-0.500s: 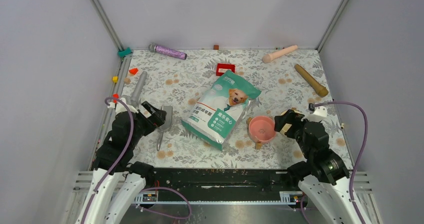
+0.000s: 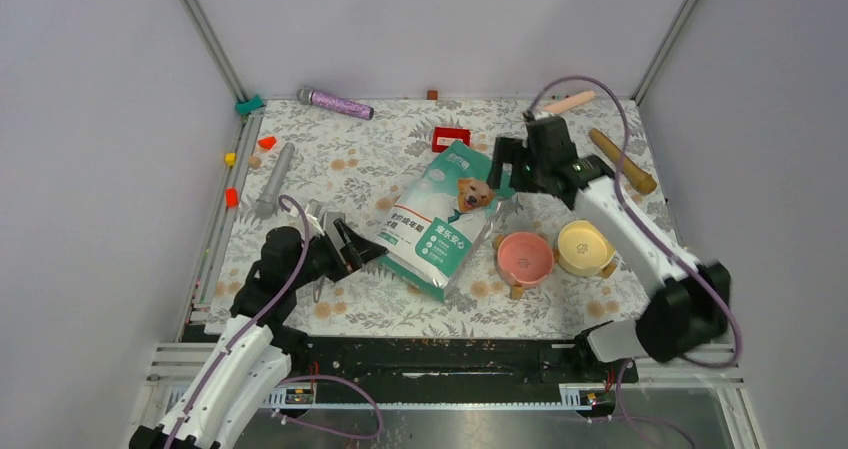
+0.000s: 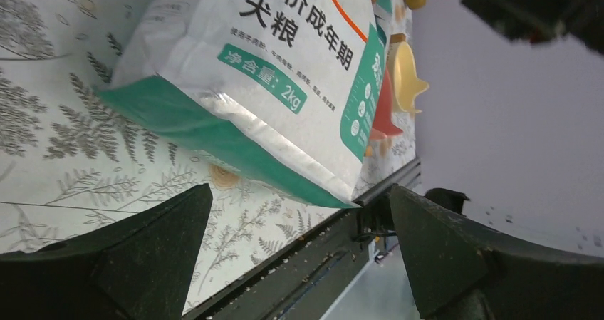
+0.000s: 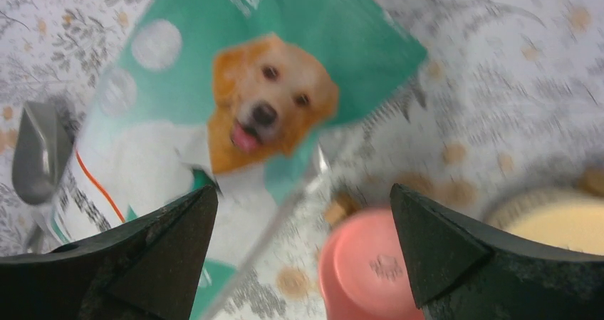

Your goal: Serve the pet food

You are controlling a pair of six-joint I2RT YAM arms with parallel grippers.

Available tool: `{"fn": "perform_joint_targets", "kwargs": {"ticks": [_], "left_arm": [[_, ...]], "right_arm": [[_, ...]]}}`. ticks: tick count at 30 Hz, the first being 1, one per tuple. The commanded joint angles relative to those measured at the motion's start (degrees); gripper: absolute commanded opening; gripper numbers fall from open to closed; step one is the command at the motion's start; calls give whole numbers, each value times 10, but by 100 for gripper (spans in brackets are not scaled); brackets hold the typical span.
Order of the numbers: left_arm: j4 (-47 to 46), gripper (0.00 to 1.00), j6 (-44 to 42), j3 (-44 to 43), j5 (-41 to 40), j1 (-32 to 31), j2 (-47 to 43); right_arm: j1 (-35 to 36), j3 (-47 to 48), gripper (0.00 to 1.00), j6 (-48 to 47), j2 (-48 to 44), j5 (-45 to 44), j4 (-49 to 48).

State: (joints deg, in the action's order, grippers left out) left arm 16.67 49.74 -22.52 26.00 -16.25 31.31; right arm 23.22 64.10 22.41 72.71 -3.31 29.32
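Note:
The teal-and-white pet food bag (image 2: 440, 219) with a dog's face lies flat mid-table. No kibble shows; it is hidden inside the bag. My left gripper (image 2: 352, 247) is open and empty, close to the bag's lower-left end; that end fills the left wrist view (image 3: 285, 85) above the gripper (image 3: 299, 256). My right gripper (image 2: 505, 169) is open and empty, hovering over the bag's top right corner. The right wrist view shows the gripper (image 4: 303, 256) above the dog's face on the bag (image 4: 242, 113). The pink bowl (image 2: 524, 257) and yellow bowl (image 2: 585, 247) stand right of the bag.
A grey metal scoop (image 4: 39, 149) lies left of the bag, beside my left gripper. A red box (image 2: 450, 137), purple cylinder (image 2: 335, 102), pink cylinder (image 2: 570, 102), brown wooden cylinder (image 2: 622, 161) and grey cylinder (image 2: 275, 177) lie around the back and left. Small blocks sit along the left edge.
My right arm has swung from beside the pink bowl up and left to the bag's top corner, uncovering the yellow bowl. My left gripper has moved right toward the bag's lower end.

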Motion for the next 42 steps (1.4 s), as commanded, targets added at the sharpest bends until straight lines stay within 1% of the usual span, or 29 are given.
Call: {"fn": "perform_joint_targets", "kwargs": {"ticks": [1,4,7,10,12,14,18,20,24,27,29,34,38,42], "left_arm": [[-105,99,40,15,73,-7,-6],[-111,99,50,31,58,-14,-1],[-150,99,66,47,54,-19,15],[-184,99,63,48,54,-25,55],[-193,99,58,41,59,-30,97],[-213,99,58,37,63,-38,130],[-293,99,78,48,68,-52,180],[-310,99,81,47,68,-59,201],[-317,99,77,38,56,-70,231],[-317,99,74,32,54,-75,246],[-316,99,74,31,45,-79,250],[-301,99,71,31,27,-85,264],[-295,99,63,26,31,-88,274],[-292,99,61,22,22,-90,280]], "right_arm": [[-23,141,100,-53,169,92,2],[-48,229,99,-67,277,153,3],[-69,314,99,-76,367,192,24],[-84,370,99,-67,430,225,30],[-88,381,99,-66,459,242,34],[-88,376,99,-71,474,251,32],[-88,349,99,-72,494,262,21],[-88,340,99,-76,504,274,21],[-88,323,98,-78,516,287,19],[-88,300,99,-81,510,262,-4],[-90,306,99,-89,510,244,-2],[-107,337,100,-88,520,242,-3],[-129,383,100,-91,550,297,24],[-132,388,100,-101,573,372,40]]}}
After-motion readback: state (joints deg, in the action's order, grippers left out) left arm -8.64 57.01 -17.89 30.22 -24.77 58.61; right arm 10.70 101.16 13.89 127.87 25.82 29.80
